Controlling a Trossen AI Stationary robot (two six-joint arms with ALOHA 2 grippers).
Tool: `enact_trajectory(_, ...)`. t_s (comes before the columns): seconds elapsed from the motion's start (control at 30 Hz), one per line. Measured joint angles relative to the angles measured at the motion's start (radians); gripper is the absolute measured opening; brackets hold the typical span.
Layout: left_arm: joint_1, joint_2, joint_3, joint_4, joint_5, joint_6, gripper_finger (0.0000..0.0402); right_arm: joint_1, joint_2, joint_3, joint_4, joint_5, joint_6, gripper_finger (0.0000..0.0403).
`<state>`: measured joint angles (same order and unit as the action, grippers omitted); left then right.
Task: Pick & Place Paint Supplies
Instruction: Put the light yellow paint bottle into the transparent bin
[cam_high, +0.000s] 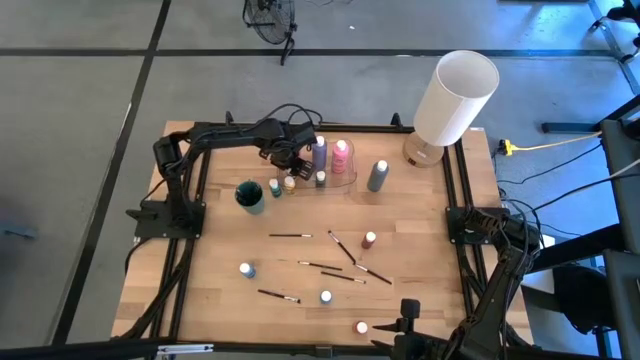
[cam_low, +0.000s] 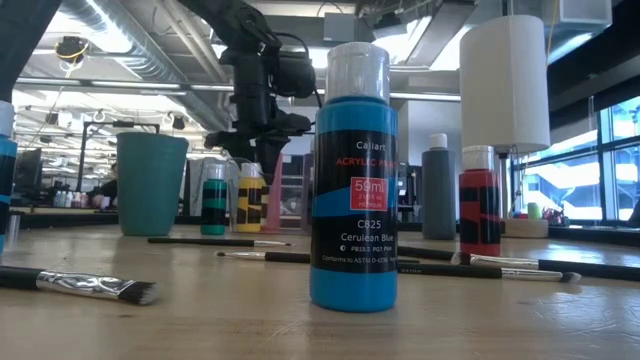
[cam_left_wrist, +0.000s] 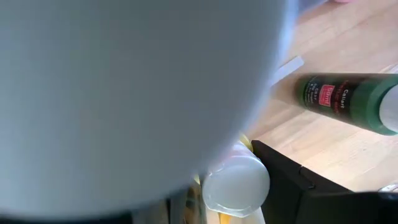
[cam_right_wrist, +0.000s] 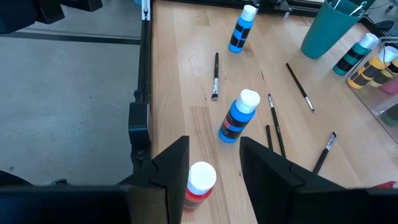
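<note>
Placing looks underway: the left gripper (cam_high: 291, 163), upper centre of the high view, pinches a yellow bottle (cam_high: 289, 183) beside the teal cup (cam_high: 250, 196). Right gripper (cam_right_wrist: 214, 171), spread, hovers over a red bottle (cam_right_wrist: 198, 184); closing comes next.

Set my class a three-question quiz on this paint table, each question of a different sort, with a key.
1. True or false: the teal cup lies tipped on its side.
2. Which bottle stands just below the open right claw? A. a blue bottle. B. the red bottle. C. the grey bottle.
3. Which arm's claw hangs over the yellow bottle at the far side of the table?

Key:
1. False. The teal cup stands upright.
2. B.
3. The left claw.
</note>
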<state>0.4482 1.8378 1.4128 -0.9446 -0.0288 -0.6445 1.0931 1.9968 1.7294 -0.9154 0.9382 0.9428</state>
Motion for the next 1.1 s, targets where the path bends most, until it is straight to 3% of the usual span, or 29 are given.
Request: enact_trajectory(1.1, -0.012, 0.015, 0.002, 0.007, 0.044, 0.021, 0.0167, 0.000, -0.001, 0.000, 0.000, 0.000, 0.000, 0.0144)
